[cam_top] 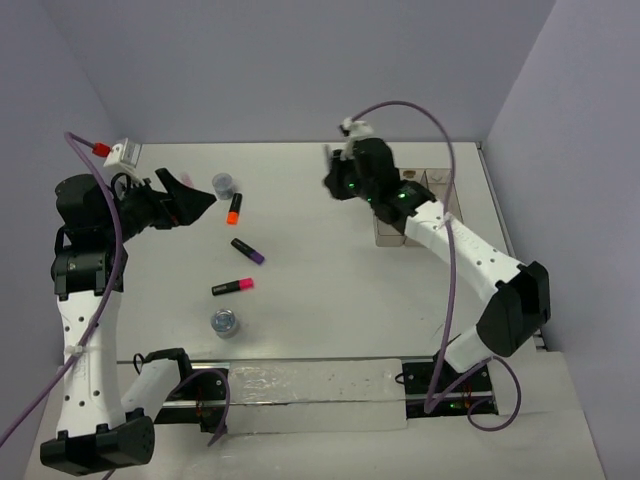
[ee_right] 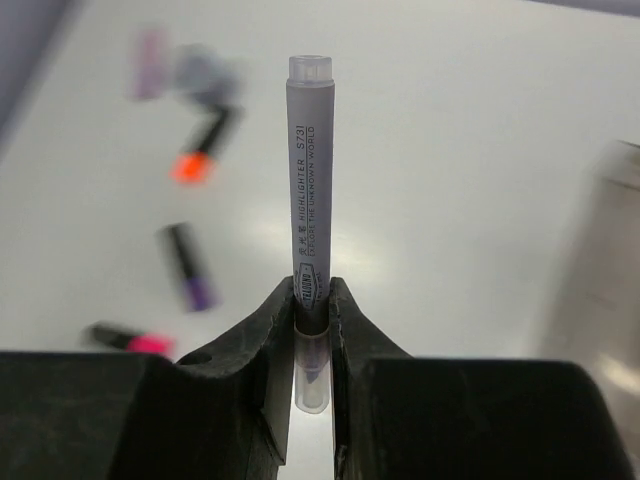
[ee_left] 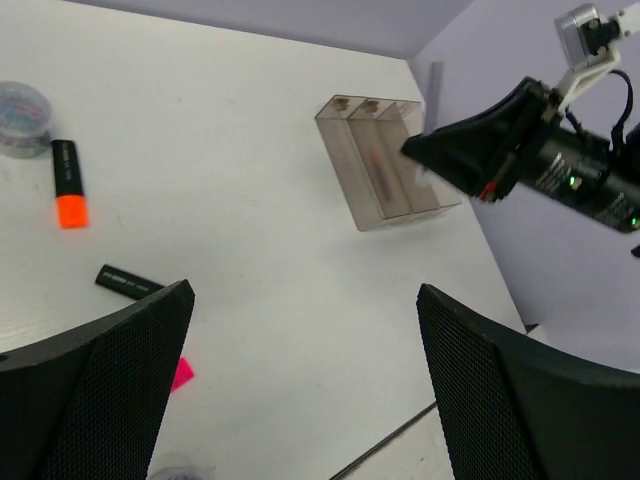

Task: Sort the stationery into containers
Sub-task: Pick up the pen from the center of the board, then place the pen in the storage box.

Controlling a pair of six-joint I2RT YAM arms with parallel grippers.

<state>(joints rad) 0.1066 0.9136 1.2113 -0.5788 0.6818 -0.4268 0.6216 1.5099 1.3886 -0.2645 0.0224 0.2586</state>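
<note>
One grey highlighter (ee_right: 309,180) clamped in right gripper (ee_right: 312,300), left gripper (ee_left: 305,290) wide apart, empty

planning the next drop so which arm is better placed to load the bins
Right. Its tool is shut on a grey highlighter, raised near the three clear bins. The left tool is open and empty, across the table by the orange highlighter.

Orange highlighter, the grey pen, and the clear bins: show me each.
orange highlighter (ee_left: 65,168), left wrist view, black barrel.
grey pen (ee_right: 308,180), right wrist view, printed barrel.
clear bins (ee_left: 345,165), left wrist view, left side wall.
</note>
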